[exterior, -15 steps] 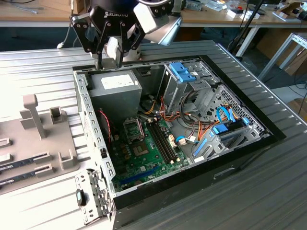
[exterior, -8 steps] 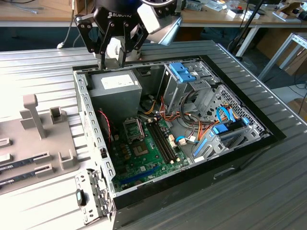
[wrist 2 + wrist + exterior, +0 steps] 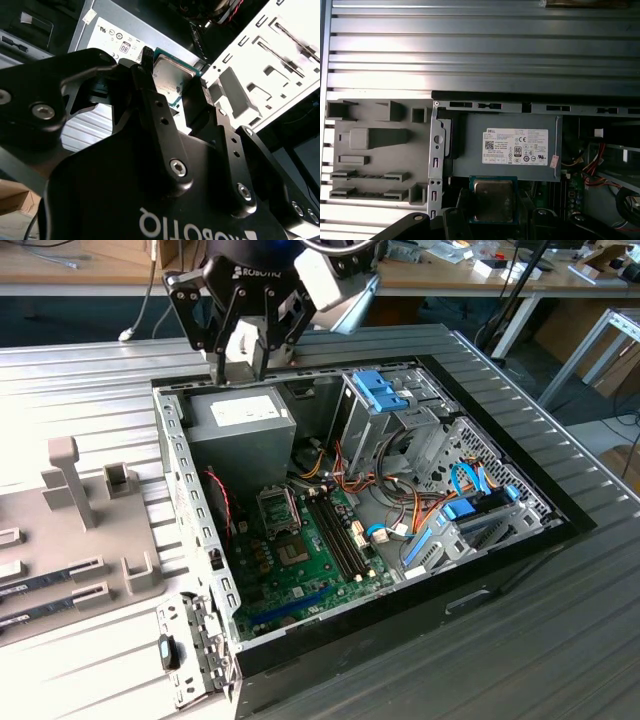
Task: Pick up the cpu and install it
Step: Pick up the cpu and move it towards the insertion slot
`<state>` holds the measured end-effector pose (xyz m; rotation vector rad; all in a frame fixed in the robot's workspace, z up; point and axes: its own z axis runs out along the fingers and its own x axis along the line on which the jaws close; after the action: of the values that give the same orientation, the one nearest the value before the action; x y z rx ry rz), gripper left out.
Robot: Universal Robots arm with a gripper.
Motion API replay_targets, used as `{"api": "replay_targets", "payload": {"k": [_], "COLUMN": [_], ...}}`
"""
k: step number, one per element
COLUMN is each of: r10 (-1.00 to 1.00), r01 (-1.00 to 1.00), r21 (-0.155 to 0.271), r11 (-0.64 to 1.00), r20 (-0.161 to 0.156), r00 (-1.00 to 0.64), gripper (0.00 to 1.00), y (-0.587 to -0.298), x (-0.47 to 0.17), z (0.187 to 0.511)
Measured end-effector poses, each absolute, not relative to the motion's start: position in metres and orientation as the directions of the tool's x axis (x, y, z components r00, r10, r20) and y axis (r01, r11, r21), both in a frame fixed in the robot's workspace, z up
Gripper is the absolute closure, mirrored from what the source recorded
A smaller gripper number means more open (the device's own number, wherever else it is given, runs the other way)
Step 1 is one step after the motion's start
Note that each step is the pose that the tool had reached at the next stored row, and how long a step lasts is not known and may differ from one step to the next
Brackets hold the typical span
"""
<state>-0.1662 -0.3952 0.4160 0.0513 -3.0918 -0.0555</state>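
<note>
1. Holding the cpu (image 3: 493,200) by opposite edges, my tool (image 3: 174,80) is closed narrow on it, over the power supply (image 3: 510,145).
2. I judge it light, rigid, with a fragile underside; the edges are the safe grip.

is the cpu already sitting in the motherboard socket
No, in the second wrist view the cpu is clamped between the fingers of the tool, up over the grey power supply.
</note>
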Motion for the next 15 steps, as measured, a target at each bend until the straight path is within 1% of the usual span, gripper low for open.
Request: {"api": "replay_targets", "payload": {"k": [15], "r10": [-0.034], "r01": [-0.032], "r21": [0.037], "r11": [0.999], "r20": [0.048], "r00": [-0.998], "gripper": [0.53], "y": [-0.395], "x": [-0.153], "z": [0.415]}}
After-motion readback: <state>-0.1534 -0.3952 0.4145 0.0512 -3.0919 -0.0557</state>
